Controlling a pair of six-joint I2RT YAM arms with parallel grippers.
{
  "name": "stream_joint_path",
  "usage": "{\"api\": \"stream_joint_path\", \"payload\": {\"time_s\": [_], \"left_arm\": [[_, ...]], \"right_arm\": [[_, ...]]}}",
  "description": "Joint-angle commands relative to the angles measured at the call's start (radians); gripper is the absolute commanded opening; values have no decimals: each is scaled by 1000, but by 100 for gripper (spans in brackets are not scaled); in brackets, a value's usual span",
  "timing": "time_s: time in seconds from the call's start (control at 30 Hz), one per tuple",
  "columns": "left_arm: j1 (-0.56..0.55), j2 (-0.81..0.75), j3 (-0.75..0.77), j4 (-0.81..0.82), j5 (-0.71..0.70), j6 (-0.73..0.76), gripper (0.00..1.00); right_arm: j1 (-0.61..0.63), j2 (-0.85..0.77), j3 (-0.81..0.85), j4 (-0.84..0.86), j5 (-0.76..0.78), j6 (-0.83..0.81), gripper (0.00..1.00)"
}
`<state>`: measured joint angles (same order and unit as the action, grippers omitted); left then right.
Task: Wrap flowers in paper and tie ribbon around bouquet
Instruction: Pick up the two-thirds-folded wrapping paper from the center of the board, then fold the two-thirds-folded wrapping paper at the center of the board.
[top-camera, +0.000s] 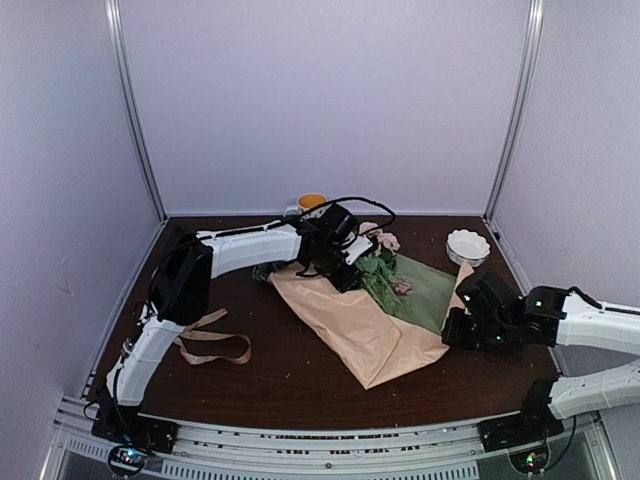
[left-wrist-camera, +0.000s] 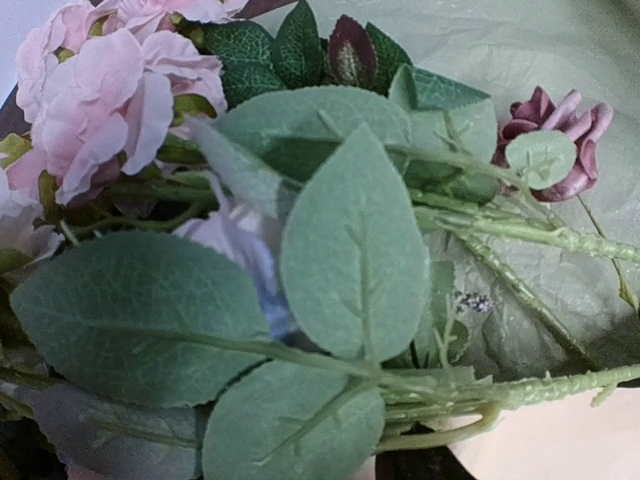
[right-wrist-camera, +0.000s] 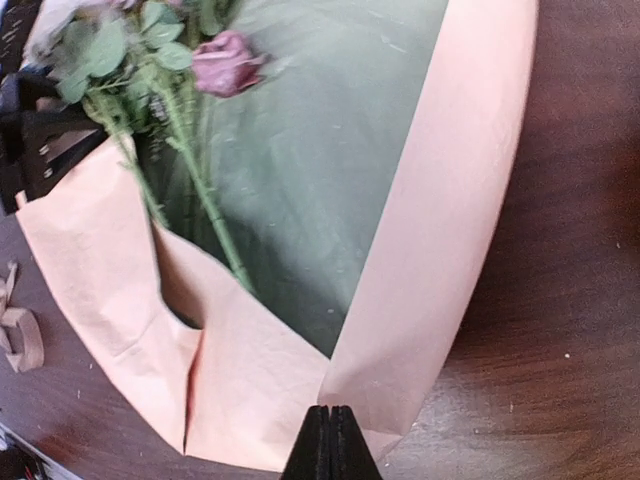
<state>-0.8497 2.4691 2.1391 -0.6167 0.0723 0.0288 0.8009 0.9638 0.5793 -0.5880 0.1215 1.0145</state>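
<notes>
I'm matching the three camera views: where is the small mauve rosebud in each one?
Top external: small mauve rosebud right of centre, on the sage-green crinkled paper sheet.
Left wrist: rosebud upper right.
Right wrist: rosebud upper left.
Shared landmark: that green paper beneath it, in every view.

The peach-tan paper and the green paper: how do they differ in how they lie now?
The peach-tan paper lies outermost, on the table; the green paper lies inside it, under the flowers. The peach-tan paper is folded over the stems on one side; the green paper lies open. Both are large sheets beneath the same flowers.
</notes>
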Motion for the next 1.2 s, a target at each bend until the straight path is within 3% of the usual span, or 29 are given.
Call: {"api": "stream_joint_path", "payload": {"time_s": [0.0, 0.37, 0.63, 0.87, 1.17], "left_arm": [[5, 46, 36, -56, 18, 0, 45], [13, 42, 34, -57, 34, -5, 44], [36, -35, -92, 42, 69, -29, 44], [67, -68, -142, 90, 133, -45, 44], [78, -196, -285, 185, 215, -27, 50]], "right_arm": [[124, 68, 124, -52, 164, -116, 0], [384, 264, 233, 10, 210, -462, 0], [532, 391, 232, 106, 175, -685, 0], [555, 530, 238, 154, 191, -783, 0], [559, 681, 287, 135, 219, -796, 0]]}}
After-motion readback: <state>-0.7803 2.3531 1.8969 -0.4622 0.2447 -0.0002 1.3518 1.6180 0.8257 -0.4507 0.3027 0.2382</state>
